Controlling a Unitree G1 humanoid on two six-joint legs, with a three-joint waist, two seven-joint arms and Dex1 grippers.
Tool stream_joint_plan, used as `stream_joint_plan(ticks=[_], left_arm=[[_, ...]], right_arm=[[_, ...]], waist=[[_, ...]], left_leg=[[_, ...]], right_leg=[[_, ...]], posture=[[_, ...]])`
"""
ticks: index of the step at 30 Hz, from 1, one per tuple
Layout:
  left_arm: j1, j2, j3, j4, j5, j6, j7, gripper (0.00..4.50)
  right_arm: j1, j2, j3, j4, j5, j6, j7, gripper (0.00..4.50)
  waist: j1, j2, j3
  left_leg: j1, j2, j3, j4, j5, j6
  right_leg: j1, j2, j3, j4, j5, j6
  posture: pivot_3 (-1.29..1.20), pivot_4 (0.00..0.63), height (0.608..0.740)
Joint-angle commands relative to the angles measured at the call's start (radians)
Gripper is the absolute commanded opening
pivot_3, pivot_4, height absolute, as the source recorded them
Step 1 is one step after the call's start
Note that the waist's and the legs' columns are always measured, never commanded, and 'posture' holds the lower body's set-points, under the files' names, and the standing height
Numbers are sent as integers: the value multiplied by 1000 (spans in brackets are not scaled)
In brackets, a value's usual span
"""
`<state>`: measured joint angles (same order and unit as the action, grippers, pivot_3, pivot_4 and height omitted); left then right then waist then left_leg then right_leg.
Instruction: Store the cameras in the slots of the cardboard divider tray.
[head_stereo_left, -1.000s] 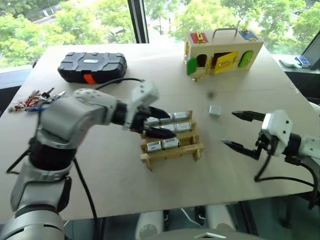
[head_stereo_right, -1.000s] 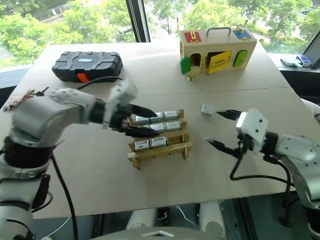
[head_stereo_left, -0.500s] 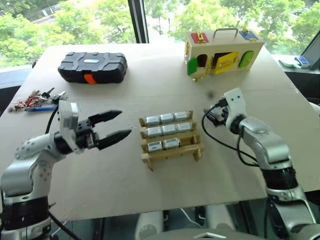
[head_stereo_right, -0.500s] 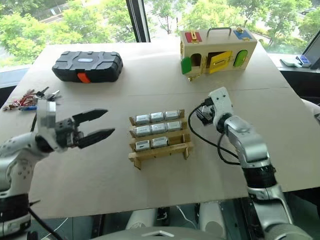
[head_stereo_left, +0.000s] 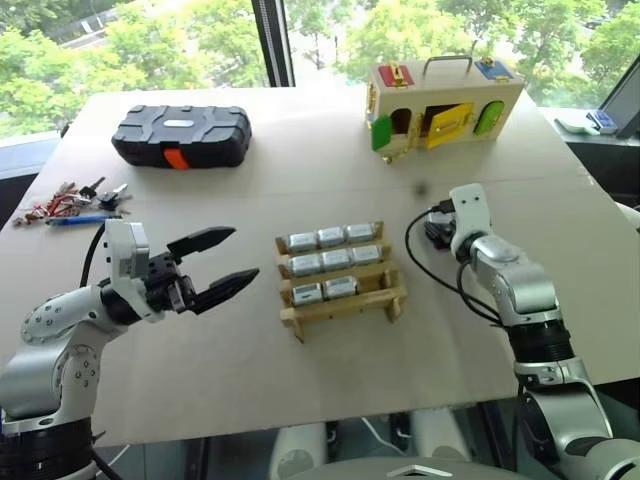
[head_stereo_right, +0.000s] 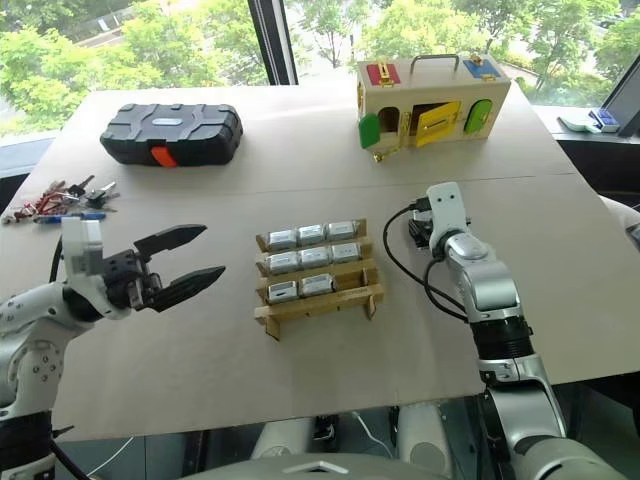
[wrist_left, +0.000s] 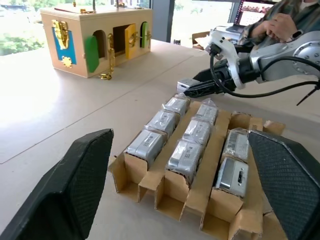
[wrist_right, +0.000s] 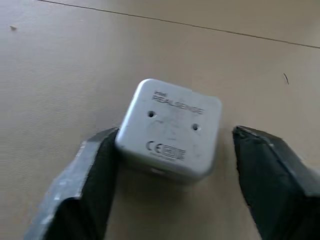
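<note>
Eight cameras (head_stereo_left: 329, 263) fill my cardboard divider tray (head_stereo_left: 345, 303); a ninth (wrist_right: 169, 131) sits between my half-open right hand (wrist_right: 170, 175), one finger touching. My left hand (head_stereo_left: 222, 265) gapes empty.

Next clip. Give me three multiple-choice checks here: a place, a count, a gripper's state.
1. The camera outside the tray lies: A on the black case; B on the table between the right gripper's fingers; C beside the keys.
2. Cameras in the tray: A six; B eight; C nine.
3. The left gripper is: A open, empty; B shut on a camera; C shut on keys.
B: both fingers flank it in the right wrist view. B: rows of three, three, two. A: its fingers stand apart, holding nothing.
</note>
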<state>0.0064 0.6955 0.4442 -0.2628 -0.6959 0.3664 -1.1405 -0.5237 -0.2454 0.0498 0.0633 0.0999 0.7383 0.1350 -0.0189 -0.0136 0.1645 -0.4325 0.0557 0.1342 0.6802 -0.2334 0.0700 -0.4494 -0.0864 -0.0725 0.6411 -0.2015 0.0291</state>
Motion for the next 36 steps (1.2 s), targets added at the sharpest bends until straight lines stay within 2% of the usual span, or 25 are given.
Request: stream_joint_plan(ticks=[1,3,5,9,11,13,19,22,28,29,30,36], left_arm=[[4,-7,0,-68,-50,39,61,4500],[-2,-16,-8,-93,-76,87,123,4500],[-22,-37,-14,-128,-107,151,232,4500],[-81,-32,-39,-218,-201,399,514,4500],[-152,-11,-52,-205,-353,558,602,4500],[-234,-26,-60,-174,-548,645,684,4500],[-432,-76,-162,-55,-811,761,943,4500],[-482,-76,-209,-24,-809,783,955,4500],[-529,-84,-233,18,-792,771,942,4500],[-532,-85,-241,17,-782,770,941,3983],[-533,-85,-246,17,-775,771,940,3766],[-532,-100,-240,7,-800,762,927,950]], right_arm=[[10,-37,15,-6,-34,-65,36,1980],[19,-55,20,-4,-43,-88,54,1980],[31,-105,52,-23,-76,-192,102,1980],[31,-214,128,-129,-103,-438,282,1980],[14,-271,183,-189,-113,-557,405,1980],[-20,-296,219,-219,-129,-628,475,1980],[-130,-301,299,-190,-145,-848,642,1980],[-172,-282,312,-174,-147,-915,679,1980],[-197,-247,309,-182,-141,-932,718,1980],[-197,-245,308,-183,-140,-930,721,1944],[-196,-242,306,-184,-140,-928,723,1944],[-185,-239,299,-201,-96,-869,775,1944]], waist=[[0,0,0],[3,0,0],[3,0,0],[2,1,1],[-2,1,1],[0,1,1],[5,-1,2],[7,-3,2],[6,-3,3],[7,-3,3],[7,-3,3],[6,-3,3]], left_leg=[[0,0,0,0,0,0],[0,0,0,0,0,0],[0,0,0,0,0,0],[0,0,0,0,0,1],[1,0,0,0,0,1],[1,1,-1,0,0,3],[3,1,-1,0,3,2],[2,0,-1,0,4,3],[2,0,-1,0,4,2],[2,0,-1,0,4,2],[2,0,-1,0,4,2],[1,0,-1,0,4,2]], right_leg=[[0,0,0,0,0,0],[0,0,0,0,0,0],[0,0,0,0,0,0],[0,0,0,0,0,1],[0,2,2,0,-2,4],[1,4,2,0,0,8],[2,4,3,0,0,7],[2,4,3,0,2,5],[2,5,3,0,2,4],[2,5,2,0,2,4],[2,4,2,0,2,4],[2,4,3,0,2,3]], posture=[[0,150,740],[0,150,740],[0,150,740],[0,150,740],[0,150,740],[0,150,740],[0,150,740],[0,150,740],[0,150,740],[0,150,740],[0,150,740],[0,150,740]])
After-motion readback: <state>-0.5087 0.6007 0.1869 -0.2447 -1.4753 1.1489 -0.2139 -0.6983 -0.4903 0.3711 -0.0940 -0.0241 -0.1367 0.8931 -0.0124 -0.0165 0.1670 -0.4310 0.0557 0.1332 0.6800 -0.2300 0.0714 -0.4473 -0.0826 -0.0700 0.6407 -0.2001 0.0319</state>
